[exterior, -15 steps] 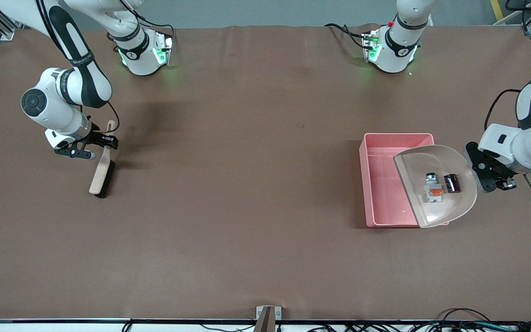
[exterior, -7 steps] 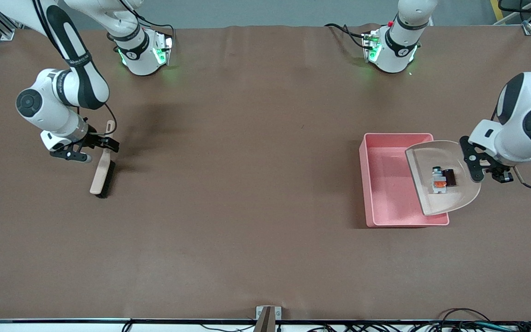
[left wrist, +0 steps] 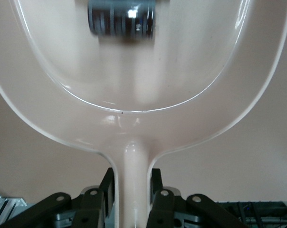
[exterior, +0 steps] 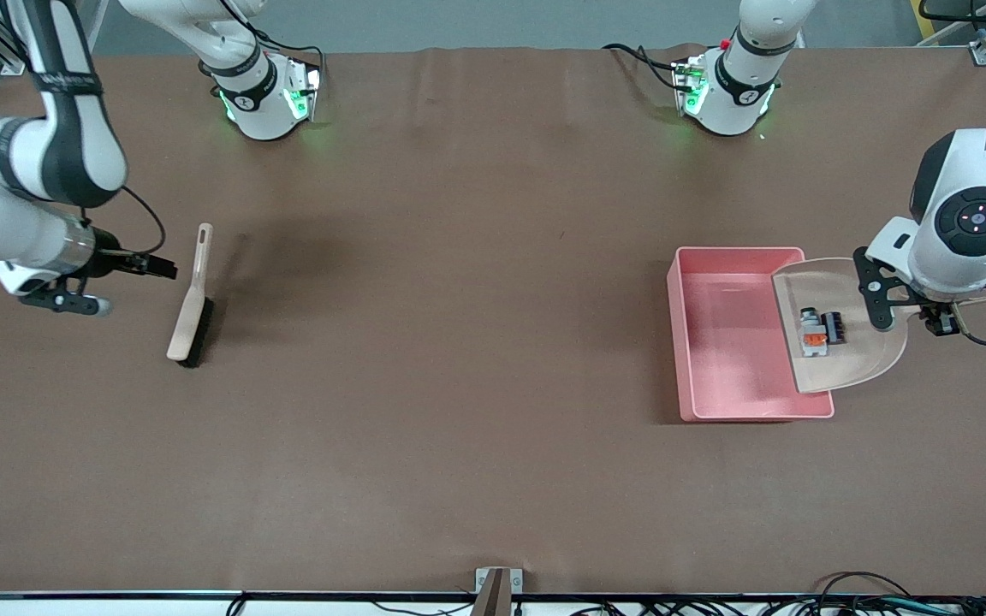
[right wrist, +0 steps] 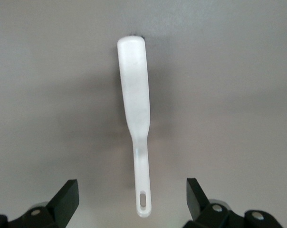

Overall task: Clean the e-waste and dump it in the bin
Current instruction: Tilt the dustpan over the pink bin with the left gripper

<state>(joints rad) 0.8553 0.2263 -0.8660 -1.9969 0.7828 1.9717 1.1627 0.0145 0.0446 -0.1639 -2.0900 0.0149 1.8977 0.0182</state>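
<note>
The pink bin [exterior: 715, 342] stands toward the left arm's end of the table. Over its edge hangs the beige dustpan [exterior: 852, 355], whose handle [left wrist: 134, 180] my left gripper [left wrist: 131, 183] is shut on. In the pan lie the e-waste parts: a white-grey piece with an orange spot [exterior: 811, 335] and a small black block [exterior: 834, 328], also the black block [left wrist: 122, 19] in the left wrist view. My right gripper [exterior: 129, 287] is open beside the brush [exterior: 191, 308], which lies on the table. The brush handle [right wrist: 142, 190] lies under the wide jaws of the right gripper [right wrist: 132, 190].
The brown table cover [exterior: 476, 342] fills most of the view. The two arm bases [exterior: 266, 94] [exterior: 724, 90] stand along the table's back edge. A small bracket [exterior: 497, 582] and cables run along the edge nearest the front camera.
My right gripper opened, let go of the brush and drew back toward its own end of the table. The left arm turned the dustpan over the bin, and the parts slid toward its lip.
</note>
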